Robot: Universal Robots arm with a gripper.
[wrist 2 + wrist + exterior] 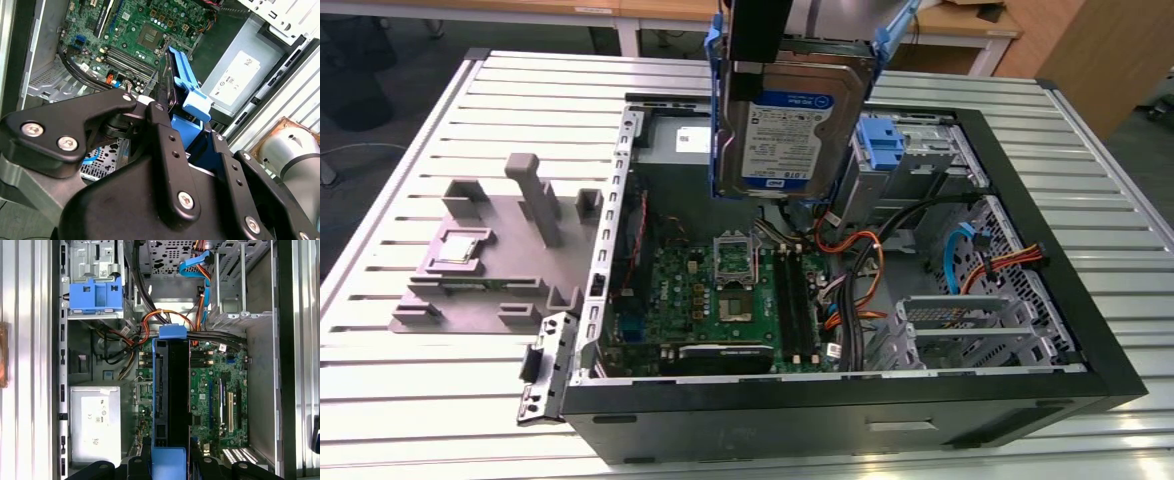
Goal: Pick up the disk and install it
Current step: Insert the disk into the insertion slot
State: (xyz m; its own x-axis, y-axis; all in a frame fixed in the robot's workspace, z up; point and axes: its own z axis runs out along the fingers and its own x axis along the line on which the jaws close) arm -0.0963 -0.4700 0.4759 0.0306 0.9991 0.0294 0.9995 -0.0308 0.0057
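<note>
— Silver metal with a blue-and-white label: is that the disk (790,130) up in the air?

— Yes. In the exterior view it hangs upright above the open computer case (854,420), its label facing the camera and its blue plastic bracket (716,100) running down both long edges. It touches nothing inside the case.

— What holds it?

— The gripper (761,55), from above. In the second wrist view the gripper (186,122) has one black finger (159,130) on either side of the bracket, clamped on the disk (181,70). The contact faces themselves are hidden, so the grip looks firm rather than proven.

— And what lies under it?

— In the first wrist view the disk (172,390) appears edge-on, a dark slab with blue rails, over the green motherboard (215,390). The gripper (169,462) straddles its near end. The grey power supply (95,422), with its white label, sits off to one side of it.

— Where is the blue caddy?

— The caddy (95,295) sits in its bay in the case, next to the power supply and well apart from the disk. In the exterior view that caddy (887,140) is just to the exterior view's right of the hanging disk, lower down.

— Anything outside the case?

— A grey plastic fixture (494,250) stands on the slatted metal table (454,400), to the exterior view's left of the case.
</note>
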